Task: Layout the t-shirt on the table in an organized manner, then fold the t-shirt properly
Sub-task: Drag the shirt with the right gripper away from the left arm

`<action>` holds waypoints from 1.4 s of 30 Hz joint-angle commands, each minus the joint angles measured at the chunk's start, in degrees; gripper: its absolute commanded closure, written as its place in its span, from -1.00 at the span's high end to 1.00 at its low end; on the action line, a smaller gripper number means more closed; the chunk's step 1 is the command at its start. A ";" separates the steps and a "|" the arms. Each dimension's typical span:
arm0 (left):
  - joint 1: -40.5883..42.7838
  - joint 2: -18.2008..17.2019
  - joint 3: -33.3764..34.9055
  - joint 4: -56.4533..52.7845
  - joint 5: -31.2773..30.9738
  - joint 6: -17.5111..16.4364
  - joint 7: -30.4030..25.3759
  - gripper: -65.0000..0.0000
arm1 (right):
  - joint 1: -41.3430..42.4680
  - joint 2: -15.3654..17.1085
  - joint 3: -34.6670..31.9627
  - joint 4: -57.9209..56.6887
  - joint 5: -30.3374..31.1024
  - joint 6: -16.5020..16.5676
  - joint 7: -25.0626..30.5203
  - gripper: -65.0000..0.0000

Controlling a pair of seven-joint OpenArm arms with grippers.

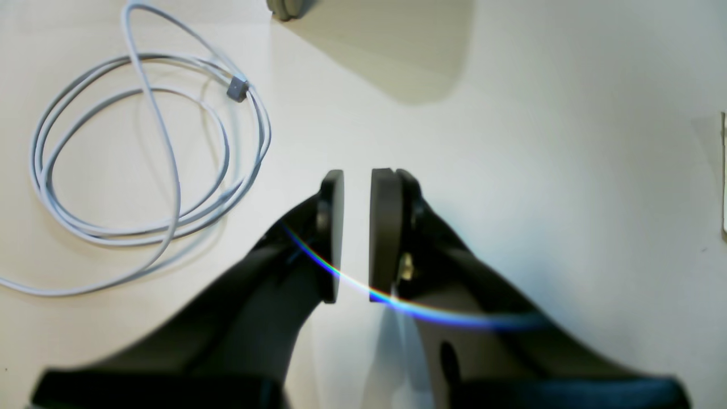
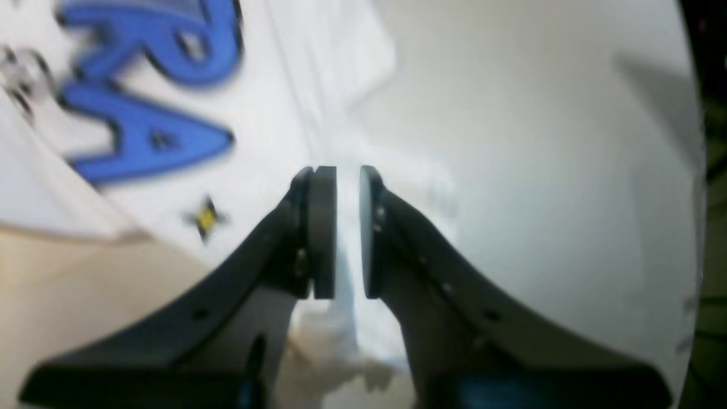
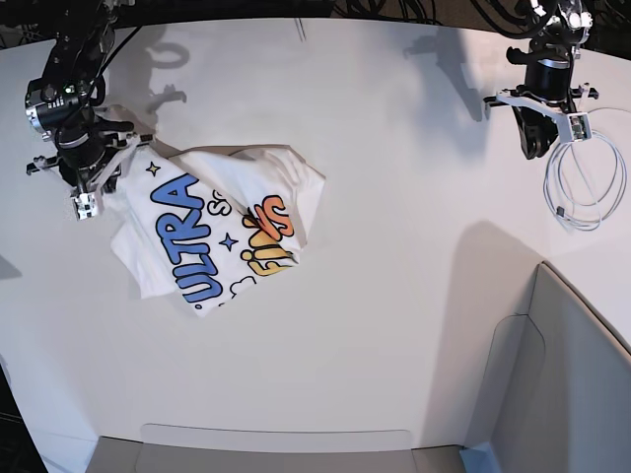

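Observation:
The t-shirt (image 3: 227, 227) lies crumpled and partly folded over itself on the left of the white table (image 3: 394, 148), its blue "ULTRA" and orange print facing up. My right gripper (image 3: 99, 172) is at the shirt's upper-left edge. In the right wrist view its pads (image 2: 347, 170) stand slightly apart over white fabric, with the t-shirt (image 2: 170, 113) and its blue letters to the left; I see no cloth pinched between them. My left gripper (image 3: 532, 138) hovers at the far right of the table (image 1: 511, 170), well away from the shirt. There its pads (image 1: 358, 176) show a narrow empty gap.
A coiled white cable (image 3: 582, 182) lies beside the left gripper, and shows in the left wrist view as the cable (image 1: 147, 153) to the left of the fingers. A grey angular bin (image 3: 552, 374) fills the near right corner.

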 commanded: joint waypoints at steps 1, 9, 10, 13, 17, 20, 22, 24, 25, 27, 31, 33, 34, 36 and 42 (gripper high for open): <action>0.34 -0.61 -0.47 0.83 -0.29 0.04 -1.43 -0.71 | -0.72 0.63 1.04 0.90 3.14 0.11 -0.58 -0.59; -3.09 -0.52 -0.47 0.74 -0.29 -0.13 5.16 -0.71 | -4.50 3.35 11.59 0.55 23.28 0.19 -7.52 -0.32; -3.53 -0.52 -0.56 0.74 -0.29 -0.13 5.96 -0.71 | -4.24 3.44 12.11 0.55 23.80 0.19 -7.61 -0.32; -4.23 -0.52 -0.56 0.74 -0.29 -0.13 7.01 -0.71 | -2.57 3.79 12.47 0.02 23.80 0.19 -7.70 -0.32; -4.23 -0.52 -0.47 0.74 -0.29 -0.13 7.10 -0.71 | 0.68 3.79 10.44 -5.17 23.80 0.19 -7.78 -0.32; -4.23 -0.43 -0.47 0.74 -0.29 -0.13 7.10 -0.71 | 2.44 3.79 7.28 -8.86 23.72 0.19 -7.78 -0.32; -4.23 -0.43 -0.56 0.74 -0.29 -0.13 7.10 -0.71 | 2.97 3.70 5.70 -10.44 23.72 0.19 -7.78 -0.32; -4.23 -0.43 -0.56 0.74 -0.29 -0.13 7.10 -0.71 | 4.02 3.53 4.55 -12.20 23.72 0.19 -7.70 -0.32; -4.14 -0.43 -0.56 0.74 -0.29 -0.13 7.10 -0.71 | 4.38 3.44 4.03 -13.34 23.72 0.19 -7.70 -0.32; -4.06 -0.34 -0.56 0.74 -0.29 -0.13 7.10 -0.71 | 4.82 3.44 3.41 -15.01 23.72 0.19 -7.70 -0.32; -3.97 -0.34 -0.65 0.74 -0.29 -0.13 7.10 -0.71 | 5.08 3.44 3.67 -15.19 23.72 0.19 -7.61 -0.32; -3.97 -0.34 -0.65 0.74 -0.20 -0.13 7.10 -0.71 | 5.08 3.79 3.85 -15.28 23.72 0.19 -7.52 -0.32; -3.97 -0.34 -0.65 0.74 -0.20 -0.13 7.10 -0.71 | 5.17 3.79 3.85 -15.45 23.72 0.19 -7.52 -0.32; -3.97 -0.34 -0.65 0.74 -0.20 -0.13 7.10 -0.71 | 5.17 3.79 3.67 -15.54 23.72 0.19 -7.43 -0.32; -3.97 -0.34 -0.47 0.74 -0.20 -0.13 7.10 -0.71 | 6.13 3.35 -0.72 -16.33 24.16 0.19 -7.52 -0.95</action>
